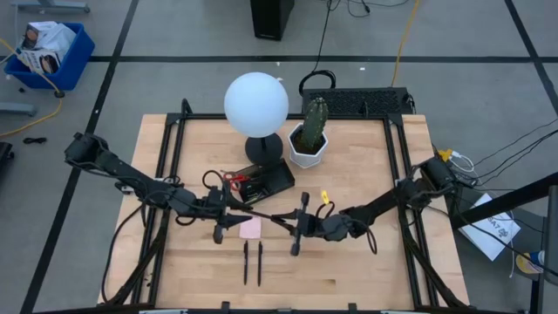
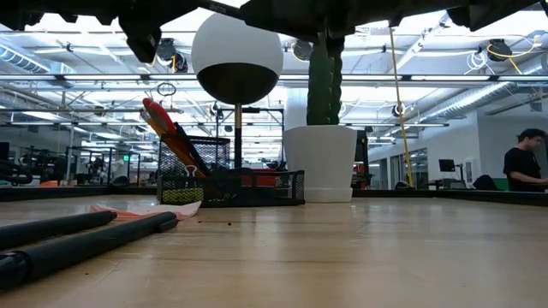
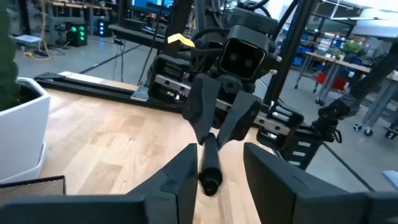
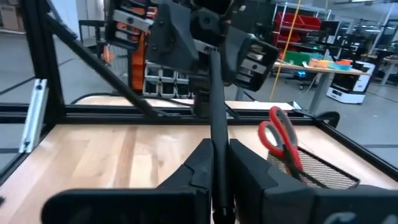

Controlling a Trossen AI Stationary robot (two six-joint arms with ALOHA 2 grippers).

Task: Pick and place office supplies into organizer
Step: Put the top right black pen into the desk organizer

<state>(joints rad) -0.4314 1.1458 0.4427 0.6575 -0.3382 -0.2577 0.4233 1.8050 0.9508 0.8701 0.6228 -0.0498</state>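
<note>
1. Pen in mid-air first: your slim black pen hangs above the bench, spanning the gap between your two grippers, just in front of the organizer.
2. Your right gripper comes in from the right side, and its jaws are clamped on that pen. In the right wrist view the shaft runs straight out from between the right gripper's pinched fingers.
3. Your left gripper faces it from the left. Its jaws stand apart, one on either side of the pen's free end, and the left wrist view shows a clear gap only on the right side of the tip. From these views you cannot tell for certain whether the left gripper touches it.
4. The organizer sits at the foot of the lamp, with the red-handled scissors standing in its left end, handles up and tilted. You can see them from the low view too.
5. The pink sticky-note pad lies flat on the bench, right below the suspended pen and between the two grippers.
6. Two loose pens lie side by side nearer the front edge, roughly parallel and well clear of the organizer.
7. The cactus pot stands just right of the lamp, behind the right arm.
</note>
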